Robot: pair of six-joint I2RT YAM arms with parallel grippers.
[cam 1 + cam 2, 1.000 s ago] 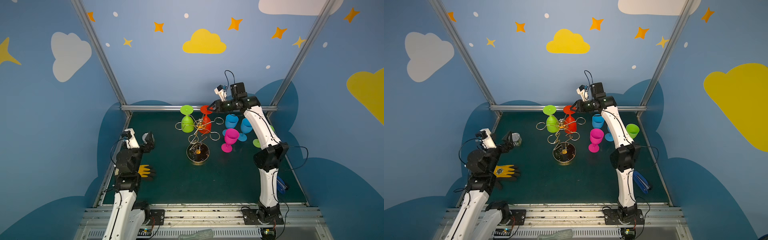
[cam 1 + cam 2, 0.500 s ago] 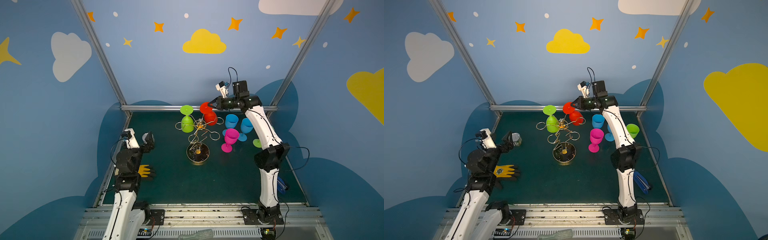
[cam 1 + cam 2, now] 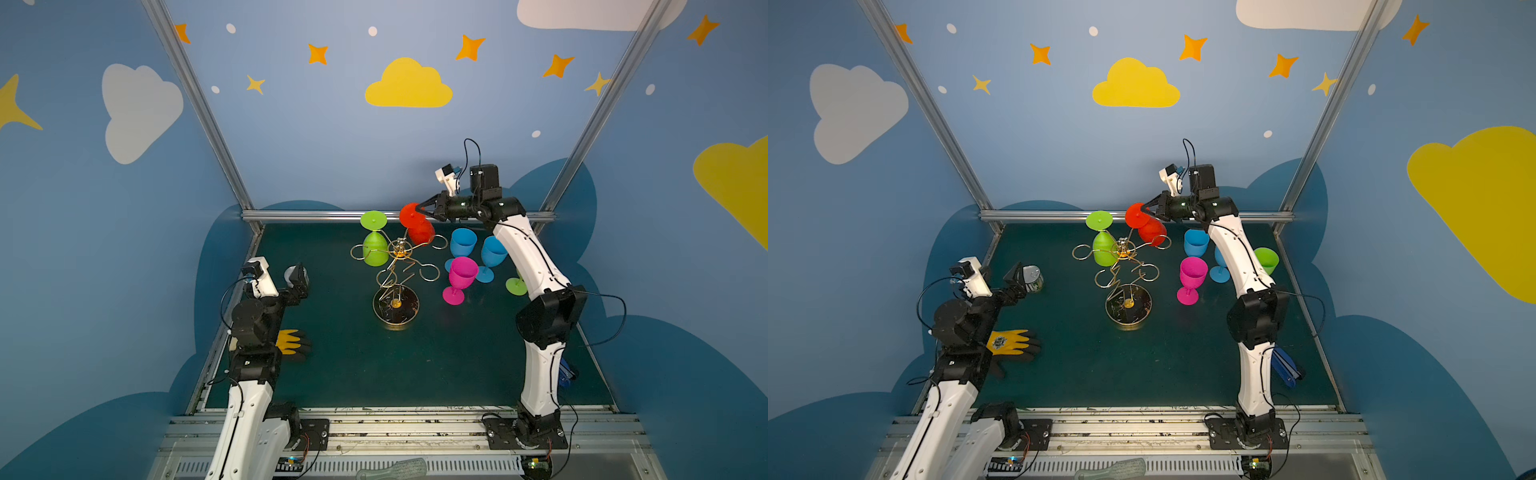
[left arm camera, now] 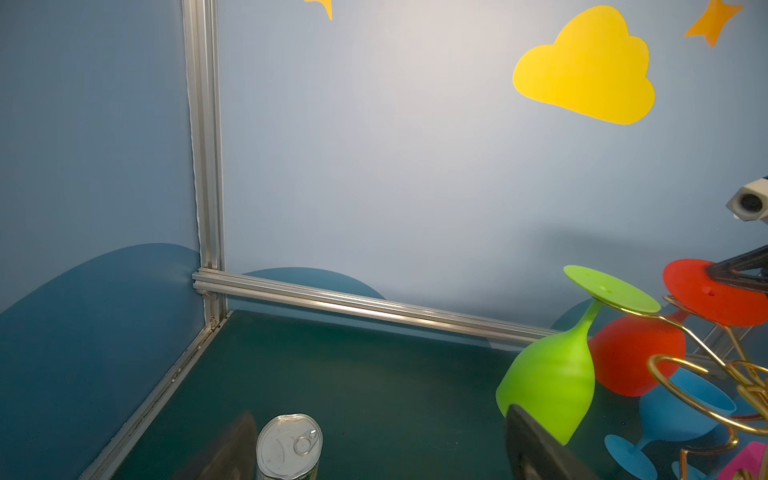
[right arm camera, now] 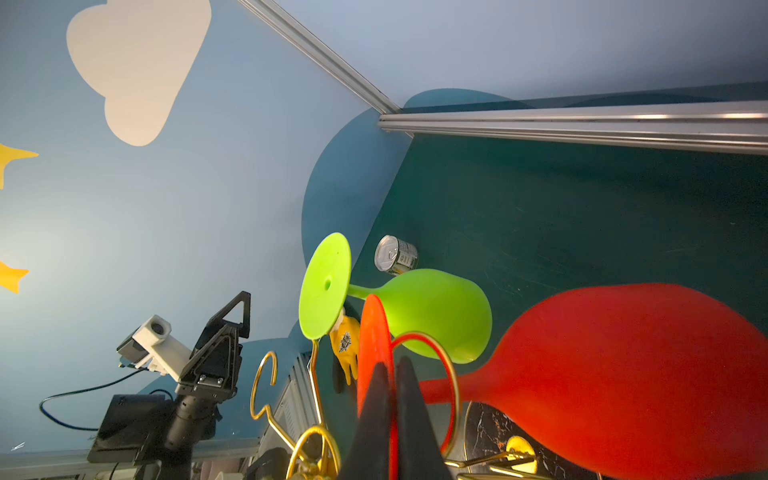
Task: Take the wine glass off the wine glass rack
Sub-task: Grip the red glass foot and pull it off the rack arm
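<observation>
Red, matte, bulbous wine glass (image 3: 419, 232)

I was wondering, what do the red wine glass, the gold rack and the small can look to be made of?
Red wine glass: opaque matte plastic or silicone, judging by its even colour and soft sheen.
Wine glass rack: thin polished gold-coloured metal wire; dark marbled base, perhaps stone.
Can: bare shiny metal lid with pull-tab.

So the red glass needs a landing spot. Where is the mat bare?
The mat is bare in front, between the rack's base, the glove and the right arm, and at back left, between the can and the hanging green glass. It is crowded right of the rack, around the pink glass and the blue glasses.
</observation>
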